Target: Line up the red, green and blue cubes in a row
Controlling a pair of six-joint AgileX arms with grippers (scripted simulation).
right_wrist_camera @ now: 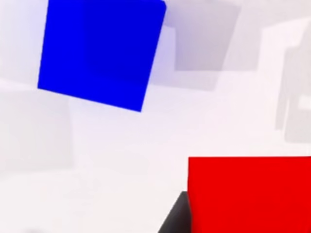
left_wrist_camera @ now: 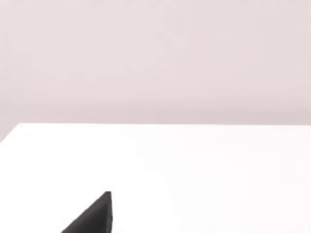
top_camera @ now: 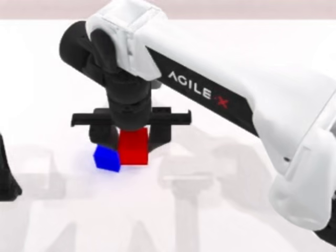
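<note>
The red cube (top_camera: 133,148) sits between the two black fingers of my right gripper (top_camera: 132,140), which is shut on it left of the table's middle. In the right wrist view the red cube (right_wrist_camera: 250,194) has one dark finger (right_wrist_camera: 177,216) against its side. The blue cube (top_camera: 107,158) rests on the table just left of the red one, corner almost touching it, and also shows in the right wrist view (right_wrist_camera: 99,51). The green cube is out of view. My left arm (top_camera: 7,176) is parked at the left edge; one fingertip (left_wrist_camera: 95,216) shows over bare table.
The white right arm (top_camera: 236,100) stretches from the right edge across the table's upper middle and covers the surface beneath it. The white tabletop (top_camera: 210,210) stretches along the front and right of the cubes. The table's far edge (left_wrist_camera: 155,124) shows in the left wrist view.
</note>
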